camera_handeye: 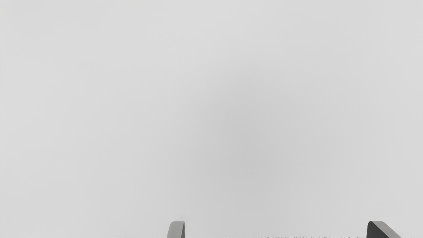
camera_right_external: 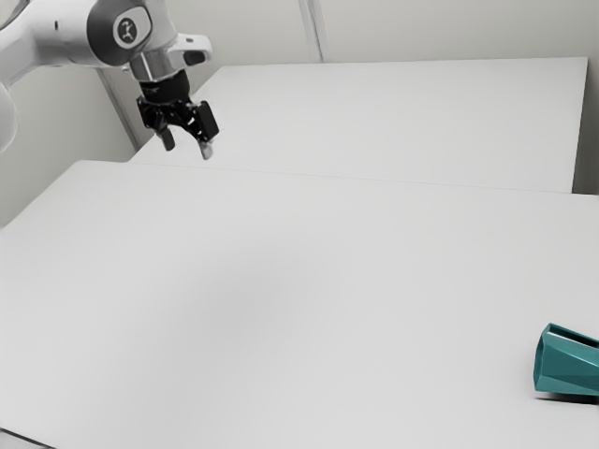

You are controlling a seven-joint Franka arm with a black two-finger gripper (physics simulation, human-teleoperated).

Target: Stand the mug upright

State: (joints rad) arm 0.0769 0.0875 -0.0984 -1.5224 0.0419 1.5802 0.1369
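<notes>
Our mug (camera_right_external: 566, 363) lies on its side on the white table (camera_right_external: 281, 393), toward the exterior view's right and well in from the table's far edge. It is teal, with flat facets along its body, and one end points toward the exterior view's left (whether that end is the mouth or the base, we cannot tell). The rest of it runs out past the exterior view's right edge, and a thin dark shadow sits along its underside.

We have our gripper (camera_right_external: 187, 148) up in the air, well apart from the mug. In the exterior view it appears against the table's far edge, near the far corner on that view's left, its fingertips pointing down. Our white arm (camera_right_external: 47, 39) reaches in from the exterior view's upper left.

Our fingers (camera_handeye: 177, 229) are released and spread, with a wide gap between them. The wrist view looks onto the pale tabletop, where a soft grey shade spreads ahead of the fingertips.

Beyond the table's far edge we see another broad white surface (camera_right_external: 402, 122), with grey walls (camera_right_external: 262, 33) behind it.
</notes>
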